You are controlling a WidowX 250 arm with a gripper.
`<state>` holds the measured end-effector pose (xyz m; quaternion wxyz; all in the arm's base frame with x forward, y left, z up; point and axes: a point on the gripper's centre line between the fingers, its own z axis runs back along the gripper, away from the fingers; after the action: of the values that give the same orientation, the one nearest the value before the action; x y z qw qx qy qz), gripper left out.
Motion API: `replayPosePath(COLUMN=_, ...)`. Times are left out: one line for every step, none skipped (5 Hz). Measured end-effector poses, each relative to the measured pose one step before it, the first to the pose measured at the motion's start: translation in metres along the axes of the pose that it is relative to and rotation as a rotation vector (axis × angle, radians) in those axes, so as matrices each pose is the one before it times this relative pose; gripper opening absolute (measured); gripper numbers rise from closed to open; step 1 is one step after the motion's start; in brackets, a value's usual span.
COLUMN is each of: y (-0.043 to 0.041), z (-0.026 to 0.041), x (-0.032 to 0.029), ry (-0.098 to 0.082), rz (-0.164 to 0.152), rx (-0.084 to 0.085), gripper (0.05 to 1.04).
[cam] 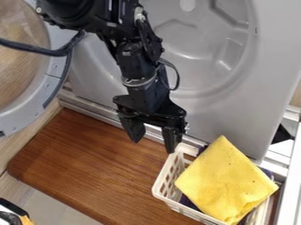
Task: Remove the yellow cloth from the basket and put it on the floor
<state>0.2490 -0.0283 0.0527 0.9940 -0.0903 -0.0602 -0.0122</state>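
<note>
The yellow cloth (226,182) lies folded on top of the white basket (166,198) at the lower right, one corner pointing up and its right corner reaching over the basket's edge. Up and to the left of the cloth hangs my gripper (154,143), its two fingers apart with nothing between them. Its right fingertip is near the basket's upper left corner; whether they touch, I cannot tell. The brown wooden board (88,167), a floor surface, spreads left of the basket and partly under it.
Behind the arm stands a grey machine panel (235,110) with a round recess. A round door (50,83) is open at the left, with a cable across it. Dark purple fabric (187,201) is inside the basket. Another object (12,215) sits at the lower left corner.
</note>
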Motion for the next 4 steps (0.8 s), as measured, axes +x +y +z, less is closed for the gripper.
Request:
replayPosePath(y=-0.00034, z=-0.00508, x=-0.00205, ry=0.0195, rz=0.0072, rx=-0.0035, gripper=1.001)
replayPosePath(y=-0.01894, z=-0.01226, x=0.00088, ry=0.0191, rz=-0.0274, rx=-0.0177, gripper=1.001)
replayPosePath(y=-0.02241, z=-0.01215, x=0.00628, ry=0.0275, rz=-0.0217, rx=-0.0111, gripper=1.001)
replayPosePath(y=-0.02178, z=-0.01391, x=0.00090, ry=-0.0180, rz=-0.0198, rx=0.0116, gripper=1.001)
